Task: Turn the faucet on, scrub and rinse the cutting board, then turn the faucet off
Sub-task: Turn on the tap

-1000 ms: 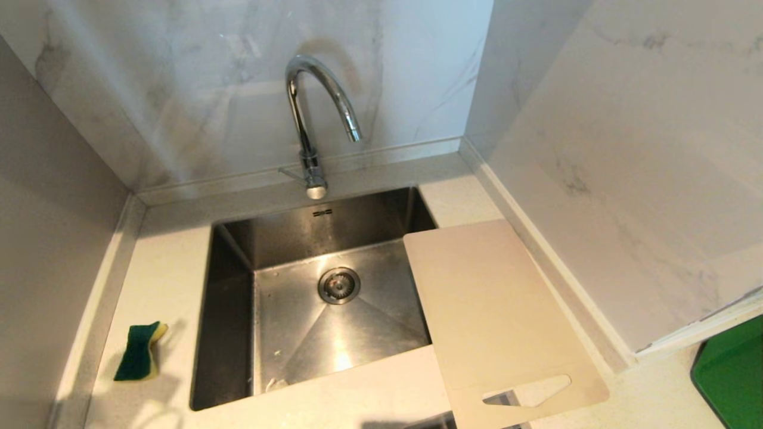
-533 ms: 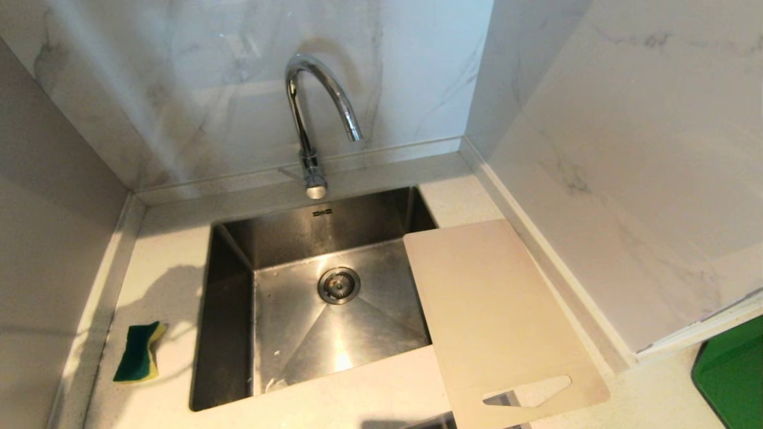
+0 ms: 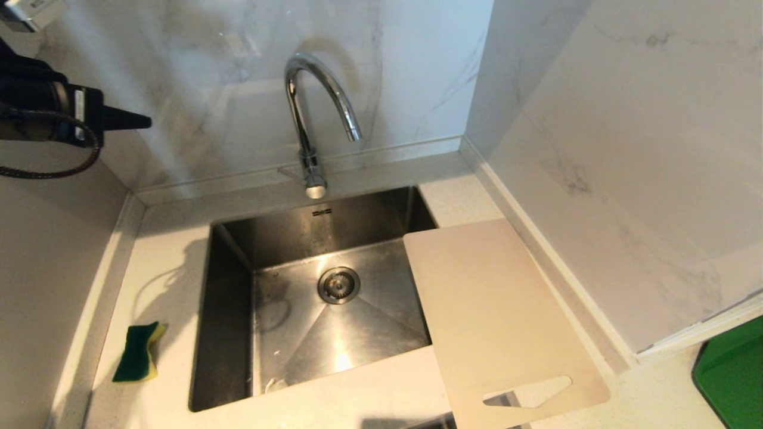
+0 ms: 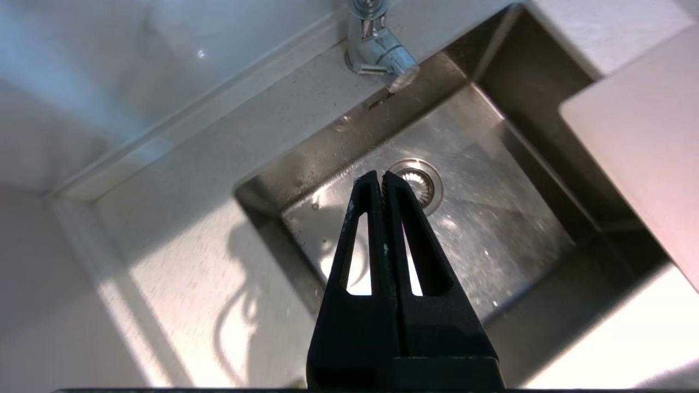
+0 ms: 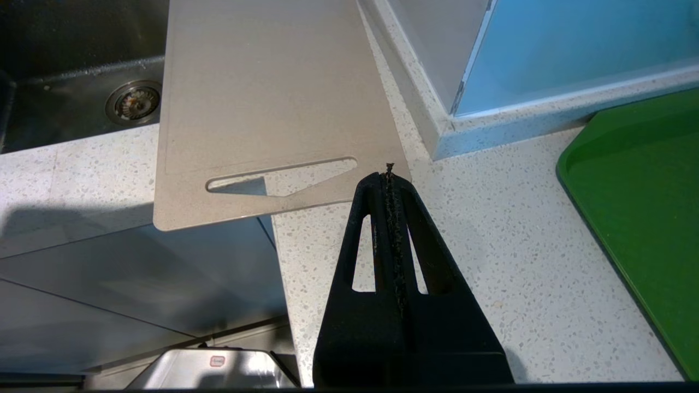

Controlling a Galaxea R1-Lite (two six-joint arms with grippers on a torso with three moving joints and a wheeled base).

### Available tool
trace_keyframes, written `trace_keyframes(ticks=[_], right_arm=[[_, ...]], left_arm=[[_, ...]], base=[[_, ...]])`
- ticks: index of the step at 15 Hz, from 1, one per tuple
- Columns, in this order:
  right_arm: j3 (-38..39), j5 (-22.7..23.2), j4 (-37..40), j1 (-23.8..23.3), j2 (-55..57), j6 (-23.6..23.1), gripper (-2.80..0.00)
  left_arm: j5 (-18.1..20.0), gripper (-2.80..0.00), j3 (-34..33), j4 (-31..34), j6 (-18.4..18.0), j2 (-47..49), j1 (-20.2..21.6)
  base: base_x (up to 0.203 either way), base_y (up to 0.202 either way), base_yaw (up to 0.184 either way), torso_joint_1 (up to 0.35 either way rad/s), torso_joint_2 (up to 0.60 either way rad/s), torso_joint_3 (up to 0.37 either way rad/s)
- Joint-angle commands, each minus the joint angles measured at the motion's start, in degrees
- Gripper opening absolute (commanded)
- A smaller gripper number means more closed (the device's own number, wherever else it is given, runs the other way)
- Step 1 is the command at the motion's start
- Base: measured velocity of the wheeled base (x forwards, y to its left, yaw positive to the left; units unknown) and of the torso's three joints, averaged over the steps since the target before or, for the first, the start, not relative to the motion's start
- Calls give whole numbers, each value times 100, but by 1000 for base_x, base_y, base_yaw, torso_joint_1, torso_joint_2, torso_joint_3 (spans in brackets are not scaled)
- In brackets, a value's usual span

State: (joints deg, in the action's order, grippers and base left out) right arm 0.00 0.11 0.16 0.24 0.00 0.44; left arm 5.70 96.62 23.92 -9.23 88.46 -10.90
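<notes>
The left gripper (image 3: 146, 122) is seen at the upper left of the head view, at about ten o'clock from the sink (image 3: 229, 250), held high in the air and well apart from the faucet (image 3: 313, 119); its jaws are pressed fully together and nothing is gripped between them. In the left wrist view the same closed left gripper (image 4: 380, 176) is pointed down over the sink basin (image 4: 491, 229), with the drain (image 4: 418, 183) just past its tips and the faucet base (image 4: 377, 52) further on, at about twelve o'clock. No water is seen running from the spout. The cutting board (image 3: 495, 316) is laid flat on the counter (image 3: 161, 280) at about three to four o'clock from the drain (image 3: 338, 285), one long edge overhanging the right side of the basin and the slotted handle end projecting past the counter's front edge. A green and yellow sponge (image 3: 138, 351) is lain on the counter at about eight o'clock from the drain, well apart from the board. The right gripper (image 5: 389, 176) is shown only in its own wrist view, jaws likewise closed on nothing, held just off the board's handle end (image 5: 273, 109) above the speckled counter, with a green tray (image 5: 644, 207) at about three o'clock from it.
</notes>
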Motion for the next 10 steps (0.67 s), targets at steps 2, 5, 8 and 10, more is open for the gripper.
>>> trace_keyframes(ticks=[2, 5, 8, 10], right_arm=[[9, 7, 2, 2, 0, 0, -280], [9, 3, 2, 2, 0, 0, -280], [9, 7, 2, 2, 0, 0, -280], [9, -2, 2, 2, 0, 0, -280]], left_arm=[[-263, -280, 779, 21, 43, 1200, -340], [-357, -280, 1367, 20, 178, 1896, -478], [-1208, -280, 1502, -291, 213, 2441, -750], [-1732, -280, 1516, -853, 204, 2749, -1032]], base=[[0, 0, 0, 0, 0, 0], [0, 0, 0, 0, 0, 0], [0, 0, 0, 0, 0, 0], [0, 0, 0, 0, 0, 0]])
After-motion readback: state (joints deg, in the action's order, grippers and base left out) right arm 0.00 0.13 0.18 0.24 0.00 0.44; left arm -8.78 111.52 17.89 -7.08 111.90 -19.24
